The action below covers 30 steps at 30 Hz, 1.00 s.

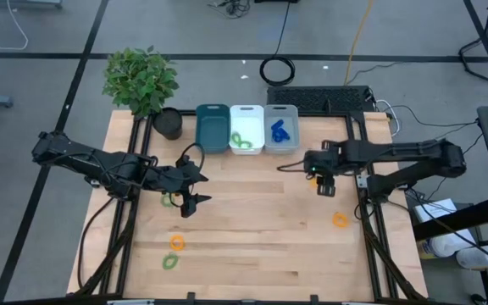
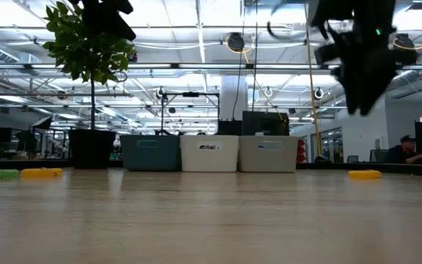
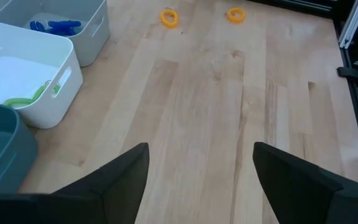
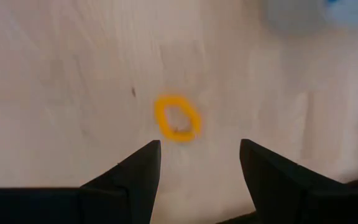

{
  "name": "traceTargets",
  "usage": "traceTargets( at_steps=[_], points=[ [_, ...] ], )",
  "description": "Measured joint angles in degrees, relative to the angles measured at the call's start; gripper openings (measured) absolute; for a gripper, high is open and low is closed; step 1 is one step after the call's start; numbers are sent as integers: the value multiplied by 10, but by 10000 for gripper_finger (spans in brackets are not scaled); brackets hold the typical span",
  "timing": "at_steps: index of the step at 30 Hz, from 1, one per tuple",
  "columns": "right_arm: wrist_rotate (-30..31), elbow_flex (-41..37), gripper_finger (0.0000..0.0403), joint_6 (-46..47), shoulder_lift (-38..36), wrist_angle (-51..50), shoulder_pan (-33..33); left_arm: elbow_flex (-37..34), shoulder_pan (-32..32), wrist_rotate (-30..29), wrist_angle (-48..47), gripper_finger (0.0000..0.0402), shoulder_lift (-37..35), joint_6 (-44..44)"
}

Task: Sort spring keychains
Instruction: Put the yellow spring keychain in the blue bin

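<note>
My left gripper (image 1: 190,200) (image 3: 201,155) is open and hangs over the table's left half, right beside a green spring keychain (image 1: 169,200). An orange keychain (image 1: 177,242) and another green one (image 1: 170,262) lie nearer the near edge. My right gripper (image 1: 324,183) (image 4: 197,149) is open above the table's right half. An orange keychain (image 4: 177,118) lies flat on the wood just ahead of its fingers. Another orange keychain (image 1: 339,219) (image 2: 363,174) lies toward the near right. The white bin (image 1: 246,129) holds green keychains and the grey bin (image 1: 281,129) holds blue ones.
A teal bin (image 1: 213,127) stands left of the white one along the far edge. A potted plant (image 1: 142,80) and a black pot (image 1: 169,124) occupy the far left corner. Bare wood lies across the table's middle and near side.
</note>
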Motion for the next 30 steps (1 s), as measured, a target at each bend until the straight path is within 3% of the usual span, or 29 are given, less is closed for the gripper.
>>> traceTargets(
  at_steps=[8, 12, 16, 30],
  points=[
    [-16, -140, 208, -37, 2, 115, -4, 0, 0, 0, 1, 292, 0, 0],
    [-17, -141, 208, -43, 15, 129, -4, 0, 0, 0, 1, 292, 0, 0],
    [-59, -140, 208, -62, 34, 139, -8, 0, 0, 0, 1, 292, 0, 0],
    [-60, -137, 208, -80, 148, 149, -37, 0, 0, 0, 0, 292, 0, 2]
  ],
)
